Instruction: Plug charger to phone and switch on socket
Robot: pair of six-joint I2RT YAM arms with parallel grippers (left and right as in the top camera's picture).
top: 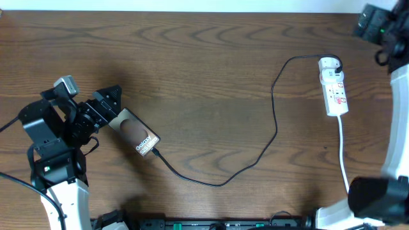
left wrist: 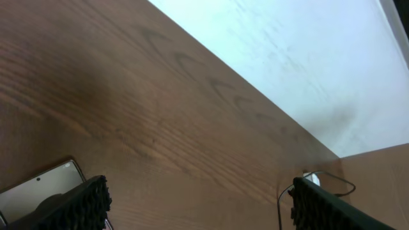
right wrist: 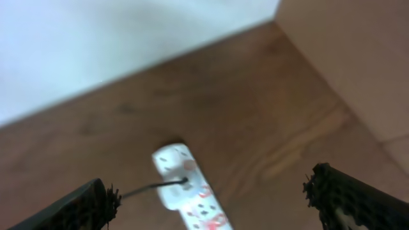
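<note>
Since the charger (top: pixel 275 121) looks plugged into the phone (top: pixel 134 132), the left end effector (top: pixel 108 108) gapes empty beside it; the right end effector (right wrist: pixel 214 191) hovers wide open over the socket (top: pixel 335 92), for its switch.

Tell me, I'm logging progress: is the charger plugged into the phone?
Looks plugged in: overhead, the charger ends at a short edge of the phone; joint too small to confirm.

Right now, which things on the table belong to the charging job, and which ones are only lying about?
For the job: phone, charger cable, white socket strip.
Not part of it: wooden table, dark rail at its front edge. No other loose thing shows.
</note>
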